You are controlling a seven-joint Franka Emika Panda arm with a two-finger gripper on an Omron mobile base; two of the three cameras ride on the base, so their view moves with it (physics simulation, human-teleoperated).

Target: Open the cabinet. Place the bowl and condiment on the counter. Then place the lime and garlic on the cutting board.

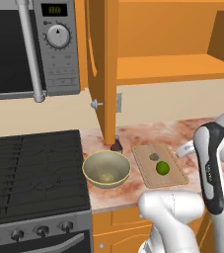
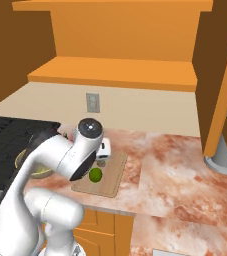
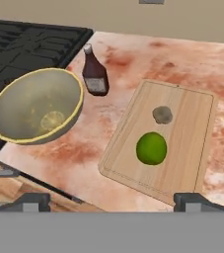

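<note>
resting on the cutting board, the lime and the garlic are seen close together, the garlic just beyond the lime. the bowl is set on the counter beside the stove, with the condiment upright just behind it. the cabinet is shown with its door swung open. the gripper is held released above the board's near edge, its jaws spread wide, nothing grasped.
</note>
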